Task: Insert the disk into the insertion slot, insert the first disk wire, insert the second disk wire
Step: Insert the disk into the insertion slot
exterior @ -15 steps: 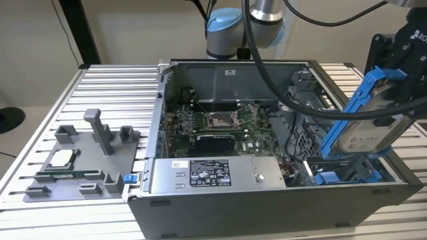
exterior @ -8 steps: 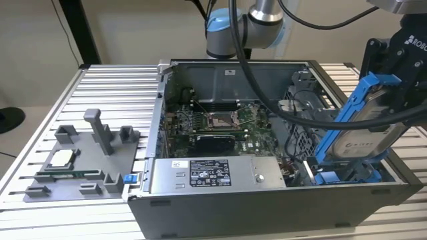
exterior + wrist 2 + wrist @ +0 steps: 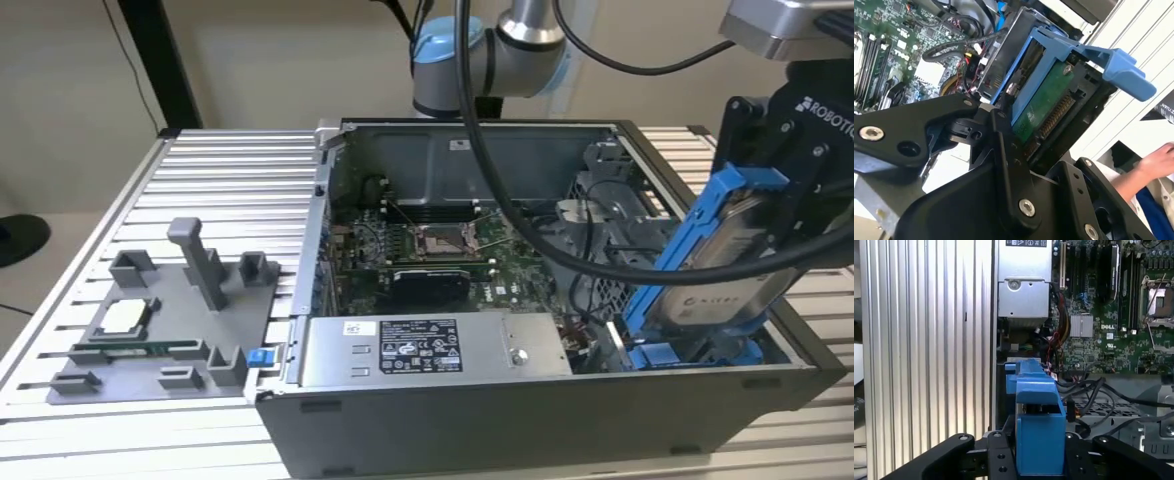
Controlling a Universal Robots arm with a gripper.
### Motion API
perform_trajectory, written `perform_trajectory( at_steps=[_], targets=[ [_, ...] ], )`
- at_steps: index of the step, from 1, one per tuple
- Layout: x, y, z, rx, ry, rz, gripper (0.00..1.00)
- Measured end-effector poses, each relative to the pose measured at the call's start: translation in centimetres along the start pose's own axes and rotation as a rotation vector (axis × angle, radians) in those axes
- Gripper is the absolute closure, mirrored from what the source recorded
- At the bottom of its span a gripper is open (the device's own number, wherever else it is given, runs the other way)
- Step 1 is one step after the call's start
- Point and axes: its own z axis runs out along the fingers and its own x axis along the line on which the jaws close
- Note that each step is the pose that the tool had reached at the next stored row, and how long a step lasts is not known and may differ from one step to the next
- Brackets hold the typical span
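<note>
The black two-finger gripper (image 3: 771, 215) is clamped onto the silver metal hard drive (image 3: 711, 290) in its bright blue plastic caddy. It holds the drive tilted over the open grey computer case (image 3: 534, 425), beside the grey labelled power-supply box (image 3: 427, 350). The drive's lower end seems to reach the case's blue drive bay (image 3: 694, 353).

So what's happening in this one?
The arm's claw is shut on the disk, holding it tilted over the open computer case, at the exterior view's right end. The disk's lower end is close to the blue bay but is not seated in it.
</note>
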Motion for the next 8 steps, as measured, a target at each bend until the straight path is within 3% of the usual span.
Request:
perform_trajectory(
  at_steps=[8],
  targets=[
    [-0.53, -0.19, 0.67, 0.0016, 0.0, -0.015, 0.0]
  ],
)
